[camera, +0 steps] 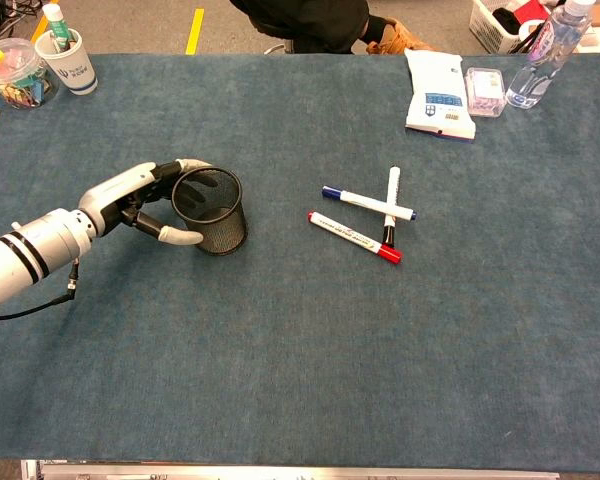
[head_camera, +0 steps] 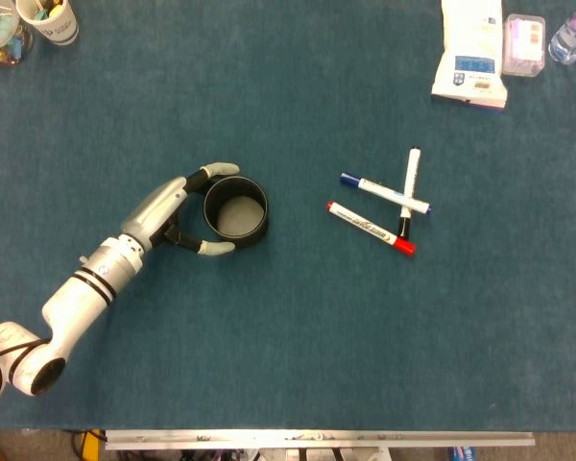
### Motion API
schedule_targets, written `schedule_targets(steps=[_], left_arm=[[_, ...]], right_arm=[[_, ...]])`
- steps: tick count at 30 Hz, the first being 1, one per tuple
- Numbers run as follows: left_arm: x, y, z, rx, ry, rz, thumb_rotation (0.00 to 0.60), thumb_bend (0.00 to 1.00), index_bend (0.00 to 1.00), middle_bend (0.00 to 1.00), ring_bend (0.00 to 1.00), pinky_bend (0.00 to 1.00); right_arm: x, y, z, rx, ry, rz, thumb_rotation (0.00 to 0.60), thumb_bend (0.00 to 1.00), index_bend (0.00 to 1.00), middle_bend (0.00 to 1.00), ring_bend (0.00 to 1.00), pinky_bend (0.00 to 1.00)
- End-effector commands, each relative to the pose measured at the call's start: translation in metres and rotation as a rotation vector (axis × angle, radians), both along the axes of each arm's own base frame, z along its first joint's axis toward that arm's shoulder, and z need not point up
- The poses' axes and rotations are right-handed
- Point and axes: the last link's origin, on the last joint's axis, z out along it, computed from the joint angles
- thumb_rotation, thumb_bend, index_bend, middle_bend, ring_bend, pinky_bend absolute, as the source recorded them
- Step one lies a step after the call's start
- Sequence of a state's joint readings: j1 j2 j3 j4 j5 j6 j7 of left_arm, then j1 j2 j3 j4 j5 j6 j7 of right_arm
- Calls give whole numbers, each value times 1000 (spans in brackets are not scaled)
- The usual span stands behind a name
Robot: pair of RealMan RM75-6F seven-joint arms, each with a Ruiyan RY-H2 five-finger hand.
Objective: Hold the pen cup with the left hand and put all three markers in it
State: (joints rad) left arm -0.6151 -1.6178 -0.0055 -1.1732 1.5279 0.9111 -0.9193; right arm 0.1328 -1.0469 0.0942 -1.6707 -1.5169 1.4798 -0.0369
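The left robot hand (head_camera: 178, 216) cupped the black mesh pen cup (head_camera: 236, 211), fingers spread around its wall. Three crossed markers (head_camera: 379, 204) lay right of the cup, unobstructed. Chest view alone showed the mesh (camera: 216, 215).

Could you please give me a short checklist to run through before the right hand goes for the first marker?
1. Left hand wrapped around the pen cup: fingers lie on both sides; firm hold cannot tell.
2. Pen cup upright, mouth open: ok.
3. Cup holds no markers: ok.
4. All three on the table: blue marker, red marker, black marker: ok.
5. Markers lying apart for an easy pick: not ok, the black crosses the blue.
6. Right hand in view: not ok.
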Motion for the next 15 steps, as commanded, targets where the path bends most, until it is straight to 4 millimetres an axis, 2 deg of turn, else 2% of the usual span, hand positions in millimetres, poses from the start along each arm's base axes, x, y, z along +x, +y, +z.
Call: schedule_targets(steps=[1, 15], left_arm=[[3, 1, -2, -1, -9, 3, 539, 24, 146, 192, 231, 227], [16, -2, -12, 6, -59, -5, 543, 23, 153, 220, 232, 226]], right_arm=[[-1, 1, 1, -2, 0, -3, 600, 1, 132, 238, 99, 50], [-4, 4, 3, -6, -3, -11, 600, 1, 132, 238, 99, 50]])
